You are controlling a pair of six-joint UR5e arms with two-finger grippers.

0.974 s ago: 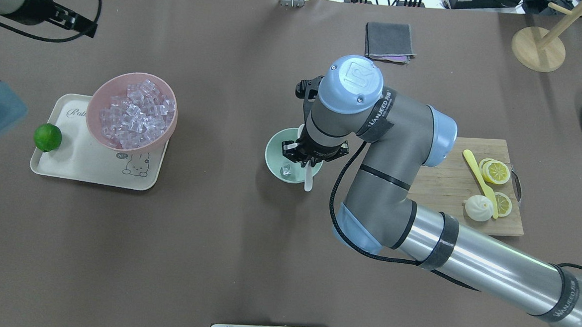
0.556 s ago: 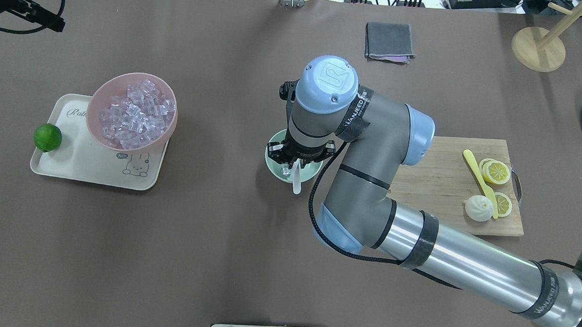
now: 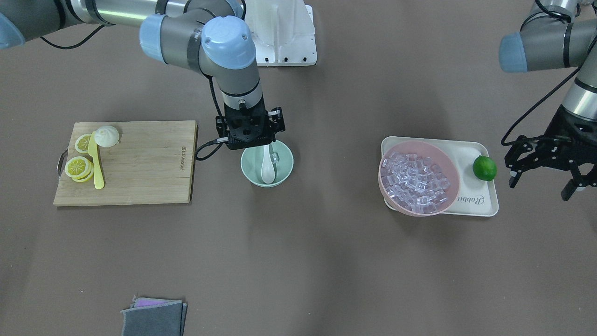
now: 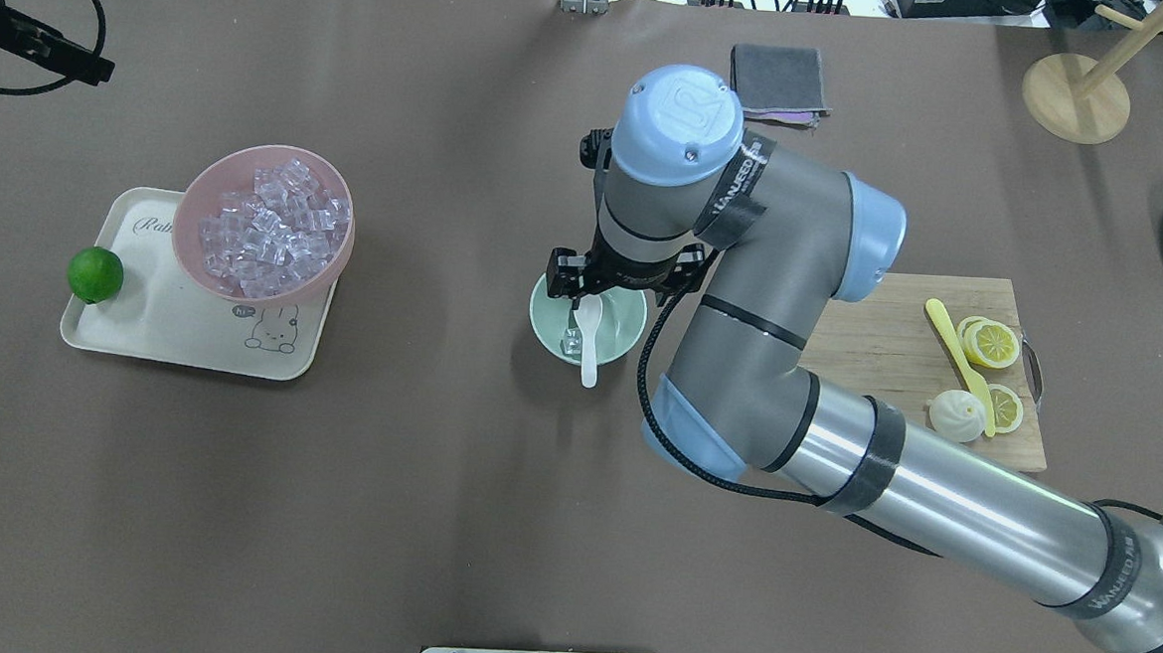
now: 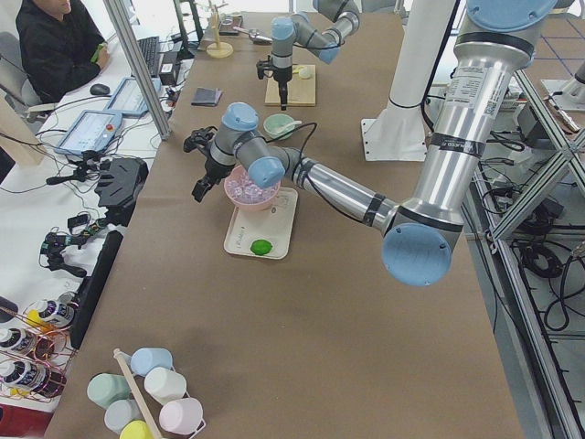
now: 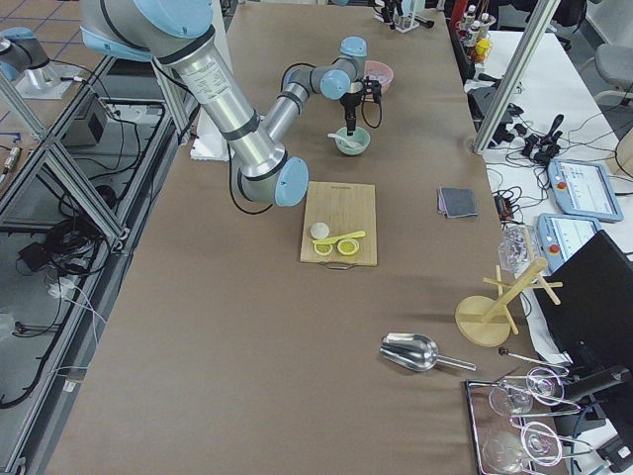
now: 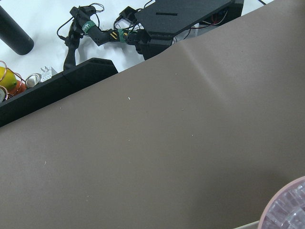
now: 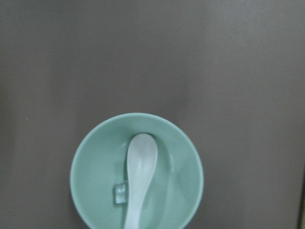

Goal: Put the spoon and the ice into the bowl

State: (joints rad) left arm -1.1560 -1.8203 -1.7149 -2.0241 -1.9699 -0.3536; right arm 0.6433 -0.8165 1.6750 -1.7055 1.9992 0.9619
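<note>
light: bright, even | shadows: soft | focus: sharp, wrist views included

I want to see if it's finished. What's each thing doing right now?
spoon: lying in the bowl, handle over the rim
ice: in the bowl beside the spoon
bowl: upright
right gripper: fingers open, empty, above the bowl
left gripper: fingers open, empty
pink bowl: full of ice cubes
</note>
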